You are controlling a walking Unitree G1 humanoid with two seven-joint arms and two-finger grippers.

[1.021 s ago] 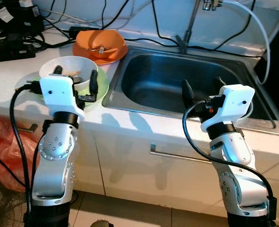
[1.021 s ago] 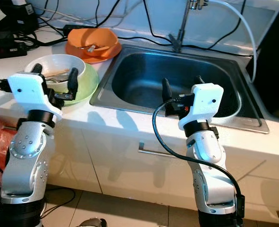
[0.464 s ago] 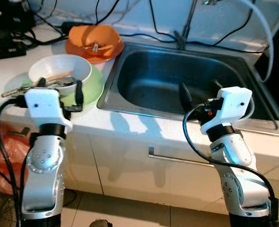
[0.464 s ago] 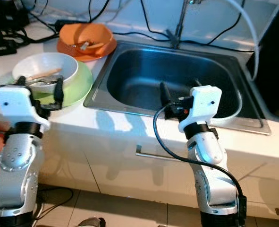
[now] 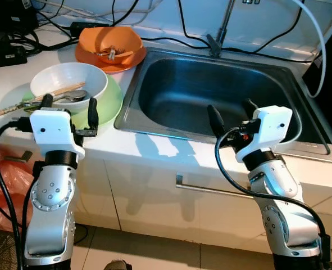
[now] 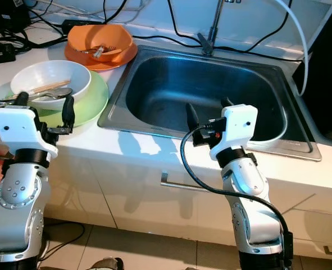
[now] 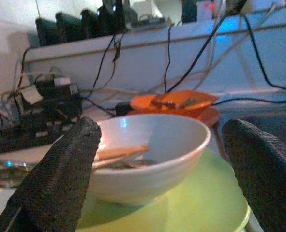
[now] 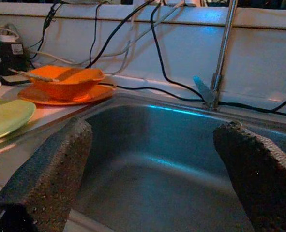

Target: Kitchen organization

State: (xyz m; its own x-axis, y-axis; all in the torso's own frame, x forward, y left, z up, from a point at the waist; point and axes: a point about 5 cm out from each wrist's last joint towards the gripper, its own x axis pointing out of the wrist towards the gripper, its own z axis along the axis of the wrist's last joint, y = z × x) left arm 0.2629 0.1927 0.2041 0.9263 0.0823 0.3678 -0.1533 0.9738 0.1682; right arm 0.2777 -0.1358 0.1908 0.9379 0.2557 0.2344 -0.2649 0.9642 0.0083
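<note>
A white bowl (image 5: 69, 85) holding chopsticks (image 5: 39, 99) and a spoon sits on a green plate (image 5: 112, 100) on the counter's left. Behind it, an orange bowl (image 5: 110, 40) rests on an orange plate (image 5: 108, 66). The steel sink (image 5: 210, 95) lies to the right. My left gripper (image 5: 68, 108) is open, held just in front of the white bowl (image 7: 147, 150) at the counter edge. At the sink's front rim, my right gripper (image 5: 231, 111) is open with nothing between its fingers.
A tap (image 5: 220, 31) stands behind the sink with black cables (image 5: 171, 22) along the wall. Power strips and plugs (image 5: 8, 39) crowd the counter's back left. Below the counter run white cabinet fronts with a metal handle (image 5: 210, 188). An orange bag (image 5: 3, 185) hangs at lower left.
The camera has shifted, so the whole scene sits differently. Both arms have drawn back a little towards the counter's front edge; the left gripper has dropped lower before the white bowl. Both stay open.
</note>
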